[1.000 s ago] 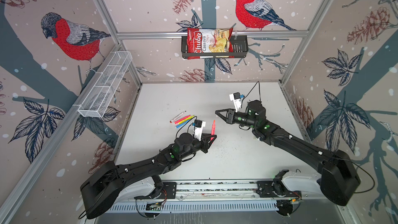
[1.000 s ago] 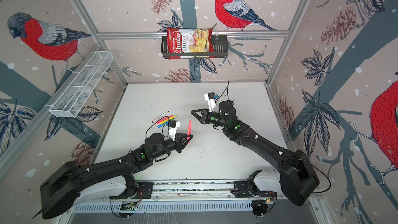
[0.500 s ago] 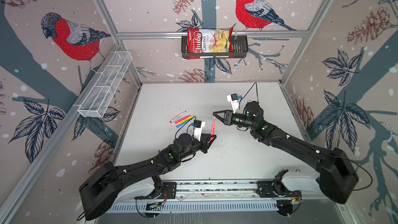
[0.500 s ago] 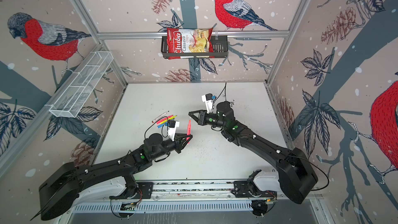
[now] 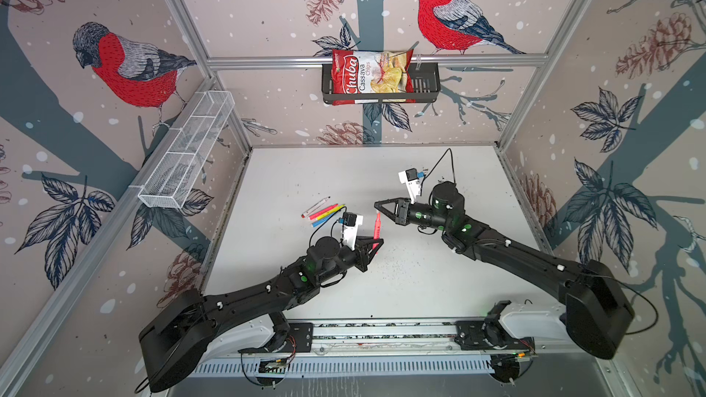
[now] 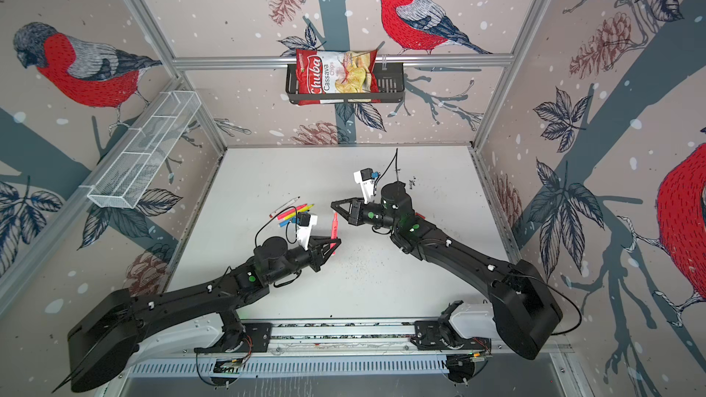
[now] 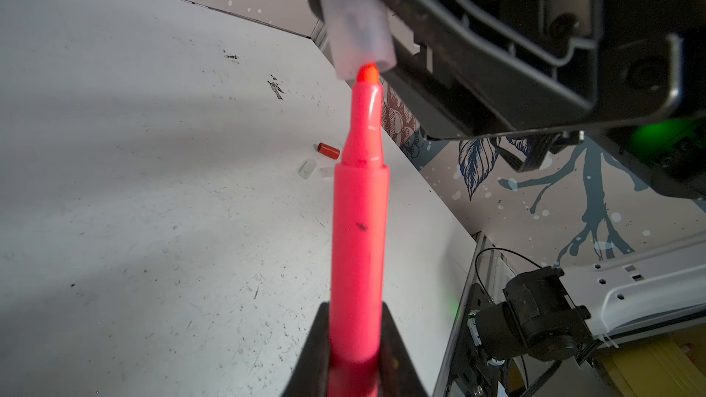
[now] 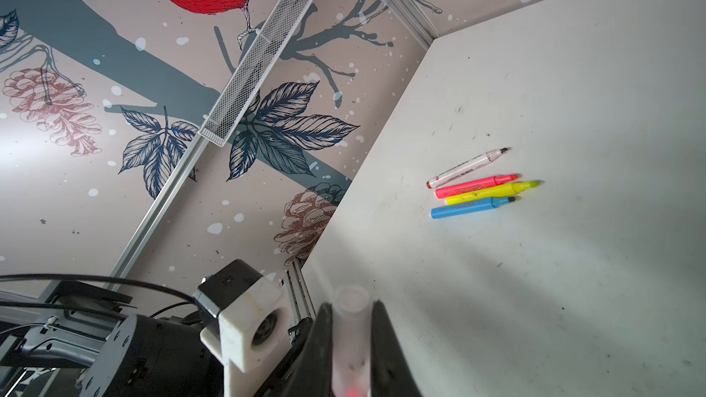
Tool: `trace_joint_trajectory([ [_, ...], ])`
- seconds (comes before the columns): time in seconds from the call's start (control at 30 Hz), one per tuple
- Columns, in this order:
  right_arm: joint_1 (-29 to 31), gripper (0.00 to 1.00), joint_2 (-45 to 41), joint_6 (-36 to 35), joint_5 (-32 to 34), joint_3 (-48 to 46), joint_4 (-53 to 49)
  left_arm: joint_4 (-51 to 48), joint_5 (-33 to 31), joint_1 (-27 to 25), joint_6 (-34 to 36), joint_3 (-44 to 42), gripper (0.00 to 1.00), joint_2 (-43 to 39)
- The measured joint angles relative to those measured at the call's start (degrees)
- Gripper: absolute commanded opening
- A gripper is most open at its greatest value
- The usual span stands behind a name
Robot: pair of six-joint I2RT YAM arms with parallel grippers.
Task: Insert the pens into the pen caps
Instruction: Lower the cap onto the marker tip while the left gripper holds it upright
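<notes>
**Cap mouth at pen nib, axes not yet in line**

The left gripper (image 5: 378,242), at the centre of the frame in both top views, is pinched on the lower end of a pink pen (image 5: 377,225). The pen's long axis runs almost straight up the frame, nib uppermost. The right gripper (image 5: 376,204) sits directly above that nib, pressed together on a whitish cap (image 7: 359,32).

In the left wrist view the nib meets the lower rim of the cap's mouth. The cap leans toward the upper left while the pen stands nearly upright in the frame, so the two axes differ by a small angle. In the right wrist view a faint red glow shows through the cap. How far the nib is in cannot be told.

Judgement: seating needs the cap tilted into line, then pushed along the pen. The right arm looks best placed for that.

Elsewhere, four pens (image 8: 475,186) lie side by side, uncapped, left of centre in the top views. A red cap (image 7: 329,150) and a loose clear cap (image 7: 307,168) lie on the table (image 7: 153,223).

Against a second ago, the right gripper has slid left and slightly down-frame onto the nib. The left gripper and pen look unchanged.
</notes>
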Motion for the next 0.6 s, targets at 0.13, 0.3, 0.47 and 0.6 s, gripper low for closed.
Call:
trace_joint_trajectory([
  [0.13,0.15,0.07,0.07,0.0,-0.22,-0.44,0.61,0.0,-0.2,0.0,-0.02,-0.04,0.0,-0.11],
  [0.3,0.33,0.08,-0.24,-0.02,-0.35,-1.7,1.84,0.04,-0.44,-0.04,-0.17,-0.48,0.0,-0.55],
  [0.47,0.66,0.09,-0.72,-0.02,-0.42,-2.84,3.21,0.9,-0.81,-0.11,-0.68,-0.96,0.0,-1.07],
  [0.6,1.16,0.09,-1.11,-0.02,-0.39,-3.5,4.35,1.44,-0.66,-0.11,-1.11,-1.07,0.0,-1.16],
])
